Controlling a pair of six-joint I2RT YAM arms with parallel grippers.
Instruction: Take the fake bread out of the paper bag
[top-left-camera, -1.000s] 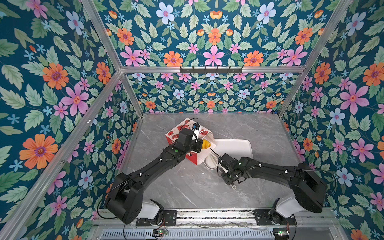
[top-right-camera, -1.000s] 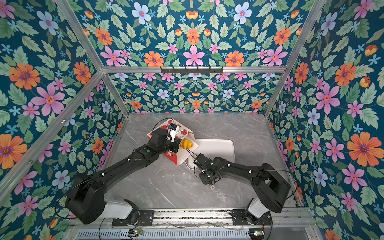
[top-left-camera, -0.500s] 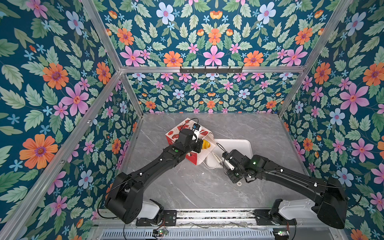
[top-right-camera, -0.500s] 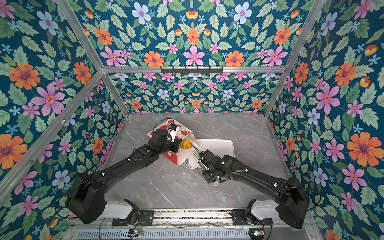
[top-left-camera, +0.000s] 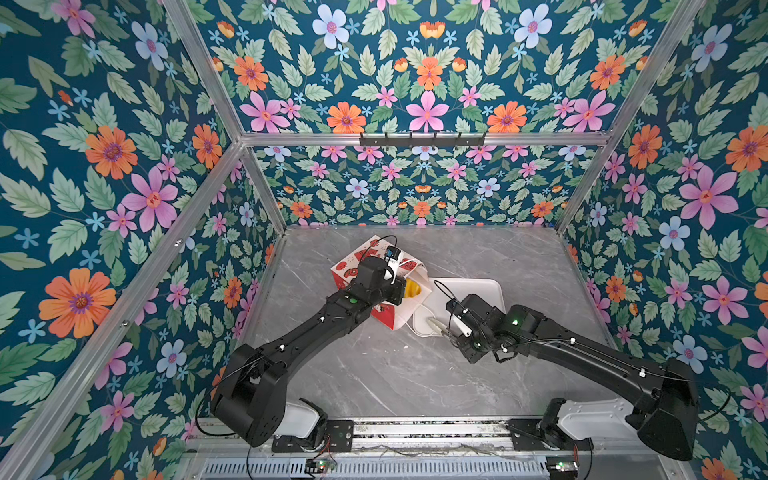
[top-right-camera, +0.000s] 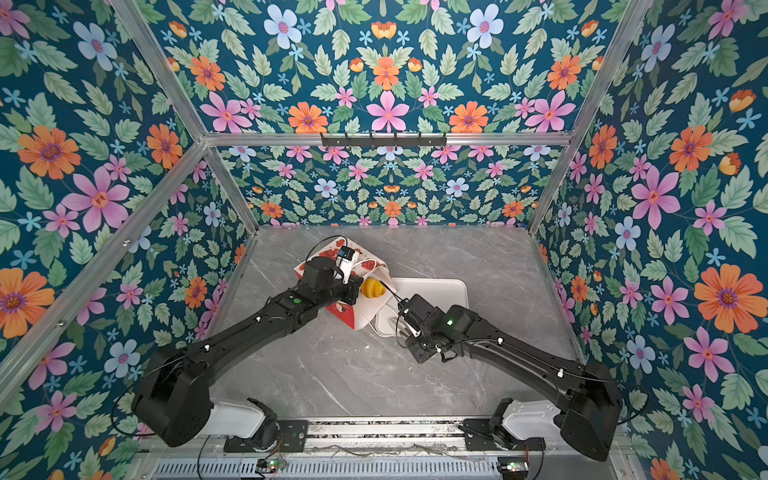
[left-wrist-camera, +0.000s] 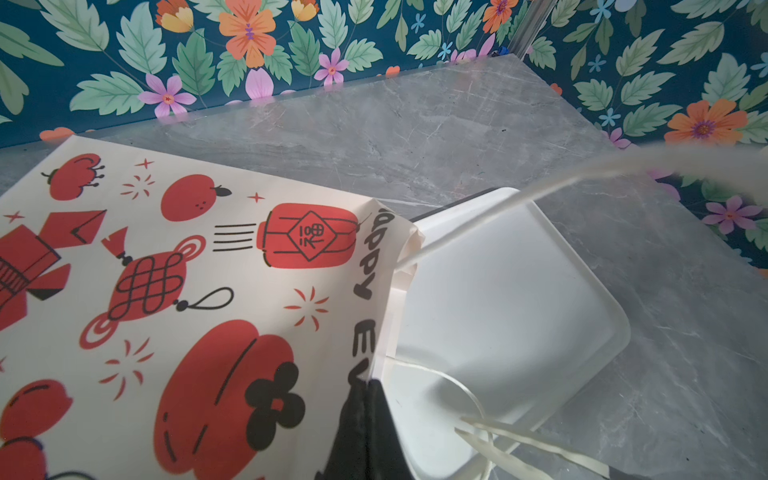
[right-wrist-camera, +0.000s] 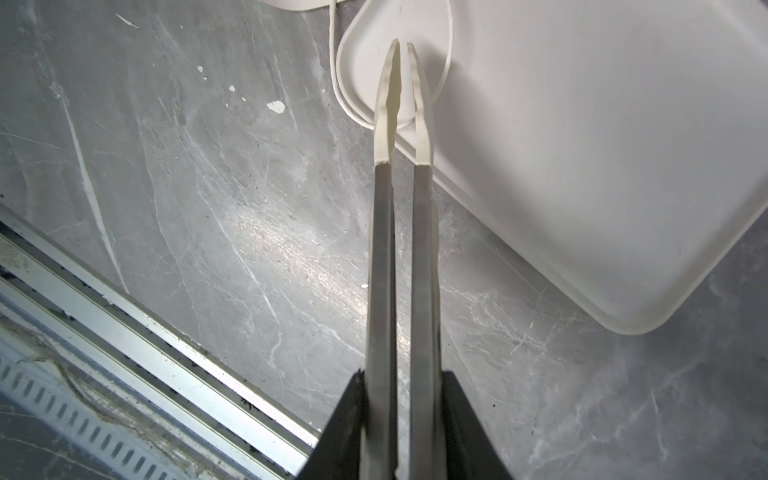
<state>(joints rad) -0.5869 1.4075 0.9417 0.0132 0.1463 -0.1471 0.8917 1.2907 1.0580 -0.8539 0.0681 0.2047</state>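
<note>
The paper bag (top-left-camera: 349, 270) is lying on its side toward the back left of the table (top-left-camera: 395, 374). Its mouth is facing the white tray (top-left-camera: 478, 287) and reaching the tray's left edge. The left gripper (left-wrist-camera: 365, 432) is pinching the rim of the bag's mouth, closed tight on the paper. Yellow fake bread (top-left-camera: 411, 289) is showing just inside the mouth. The right gripper (right-wrist-camera: 401, 390) is clamping a pair of tongs (right-wrist-camera: 380, 270). Their tips are sitting nearly together, gripping nothing, over the tray's near corner. The bag's cord handles (left-wrist-camera: 498, 212) are trailing across the tray. Bare table is lying open in front of both arms and behind the tray.
</note>
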